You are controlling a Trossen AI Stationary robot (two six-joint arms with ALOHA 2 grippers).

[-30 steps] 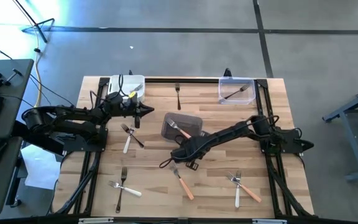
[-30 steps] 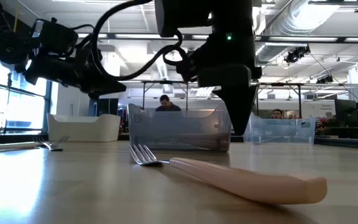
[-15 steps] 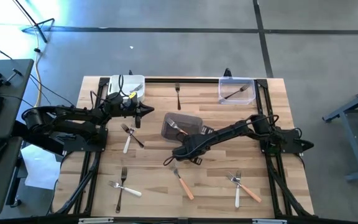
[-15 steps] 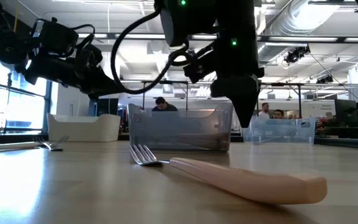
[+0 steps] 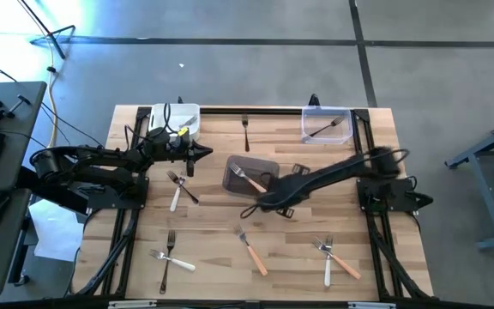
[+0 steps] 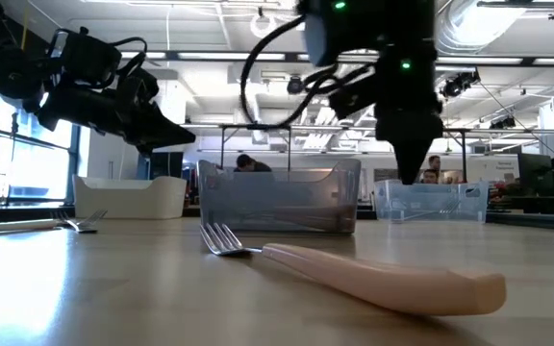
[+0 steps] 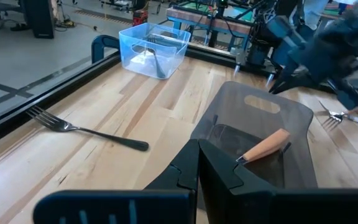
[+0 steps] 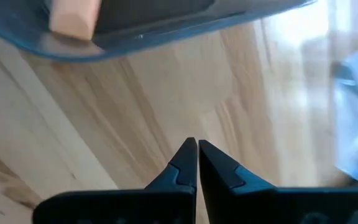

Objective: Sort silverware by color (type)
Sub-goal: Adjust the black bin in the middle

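The silverware lies scattered over the table. An orange-handled fork (image 5: 252, 251) lies flat near the front middle, and a second one (image 7: 263, 148) lies in the grey tub (image 5: 251, 174). A black fork (image 5: 245, 131) lies at the far edge. A dark fork is in the clear blue tub (image 5: 326, 126). My right gripper (image 5: 246, 211) hangs shut and empty just to the right of the grey tub, pointing steeply down, above the table (image 8: 197, 149). My left gripper (image 5: 207, 154) hovers shut and empty to the left of that tub.
A white tub (image 5: 178, 120) stands at the far left. Crossed pairs of forks lie at the left middle (image 5: 178, 187), the near left (image 5: 168, 257) and the near right (image 5: 335, 260). A black frame borders the table's far edge and sides.
My right gripper has swung away from the orange-handled fork on the table, toward the table's right and far edge, and has risen a little, staying shut and empty. The fork lies where it was.
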